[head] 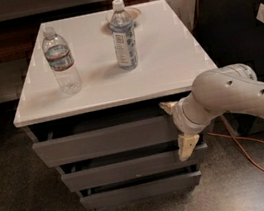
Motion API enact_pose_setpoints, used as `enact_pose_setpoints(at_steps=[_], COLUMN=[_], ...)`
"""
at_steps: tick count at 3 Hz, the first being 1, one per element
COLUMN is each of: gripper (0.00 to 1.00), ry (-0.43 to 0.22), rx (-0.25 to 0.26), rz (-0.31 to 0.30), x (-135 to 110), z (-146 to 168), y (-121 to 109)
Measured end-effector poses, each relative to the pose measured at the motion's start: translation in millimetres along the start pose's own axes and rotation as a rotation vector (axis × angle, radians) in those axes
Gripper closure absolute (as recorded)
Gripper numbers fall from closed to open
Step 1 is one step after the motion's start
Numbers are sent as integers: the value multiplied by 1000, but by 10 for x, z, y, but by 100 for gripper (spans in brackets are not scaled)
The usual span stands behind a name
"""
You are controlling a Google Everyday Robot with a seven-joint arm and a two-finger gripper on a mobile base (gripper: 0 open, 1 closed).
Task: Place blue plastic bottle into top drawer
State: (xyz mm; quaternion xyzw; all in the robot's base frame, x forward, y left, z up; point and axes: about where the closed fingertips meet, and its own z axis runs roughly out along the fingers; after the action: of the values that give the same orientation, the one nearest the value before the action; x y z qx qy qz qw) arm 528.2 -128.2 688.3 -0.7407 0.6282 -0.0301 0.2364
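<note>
I see the end effector (178, 126) at the right end of the top drawer (108, 141). Its two pale fingers are spread wide, one above the drawer front's upper edge and one below its lower edge, so they straddle that end. I cannot tell whether either finger presses on the front, and it carries nothing. Only a dark gap shows above the drawer front. The blue plastic bottle (123, 35) stands upright on the white counter (175, 64), near the middle, well in front of a shallow dish (132, 12). A clear bottle (61, 61) stands upright to its left, well apart.
</note>
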Motion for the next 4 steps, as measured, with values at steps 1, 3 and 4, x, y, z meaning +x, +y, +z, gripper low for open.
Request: enact_pose_setpoints(at_steps=[1, 3, 4], gripper=[0, 13, 37], ry=[-6, -14, -10], rx=[-16, -42, -63], rz=[20, 67, 85], x=[54, 119, 123], z=[195, 446, 436], y=[-55, -186, -177])
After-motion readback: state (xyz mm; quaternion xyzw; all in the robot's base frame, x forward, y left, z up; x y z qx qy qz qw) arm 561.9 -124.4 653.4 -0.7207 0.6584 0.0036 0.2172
